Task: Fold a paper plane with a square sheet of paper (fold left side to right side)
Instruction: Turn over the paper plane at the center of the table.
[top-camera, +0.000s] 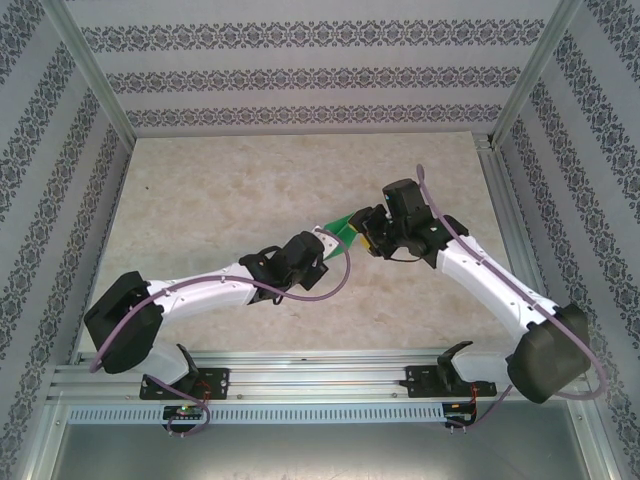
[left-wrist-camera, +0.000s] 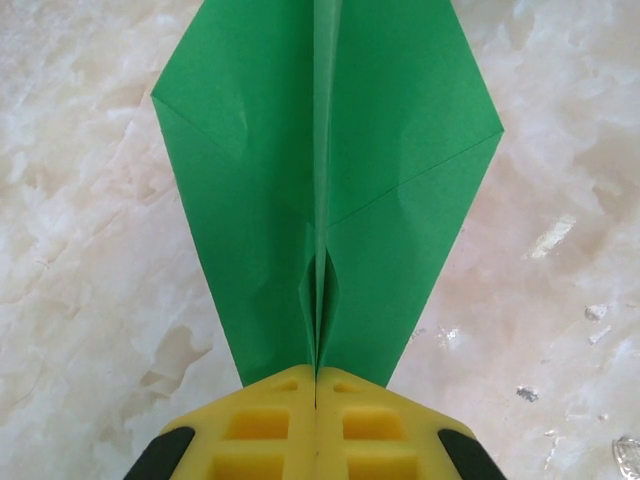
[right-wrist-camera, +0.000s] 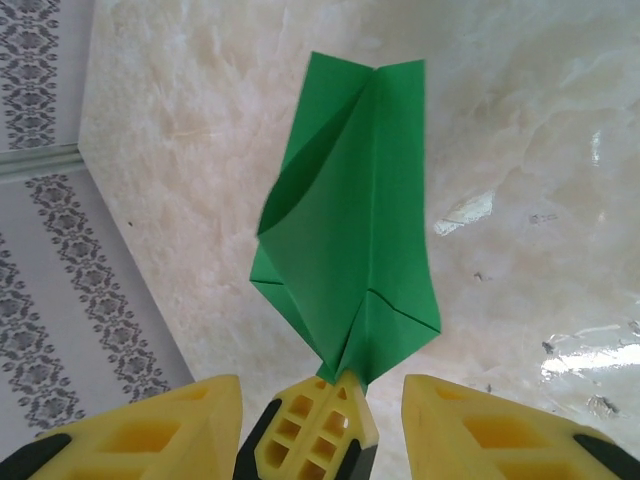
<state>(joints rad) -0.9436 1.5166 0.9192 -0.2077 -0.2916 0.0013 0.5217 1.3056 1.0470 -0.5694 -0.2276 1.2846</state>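
Note:
The bright green sheet of paper (left-wrist-camera: 320, 170) is folded into a pointed paper plane shape with a raised centre crease and two flaps spread to the sides. My left gripper (left-wrist-camera: 316, 385) is shut on the narrow end of that crease, yellow fingers pressed together. From above, the paper plane (top-camera: 347, 227) hangs between both grippers near the table's middle. My right gripper (right-wrist-camera: 320, 385) is open, its yellow fingers (right-wrist-camera: 160, 425) on either side of the left gripper (right-wrist-camera: 310, 435) without touching the paper (right-wrist-camera: 350, 240). The top view puts the left gripper (top-camera: 333, 243) and right gripper (top-camera: 368, 234) close together.
A pale marbled tabletop (top-camera: 220, 200) lies under the paper. Patterned walls (top-camera: 300, 80) and metal frame posts (top-camera: 95, 90) enclose the table at the back and sides. The aluminium rail (top-camera: 320, 375) runs along the near edge.

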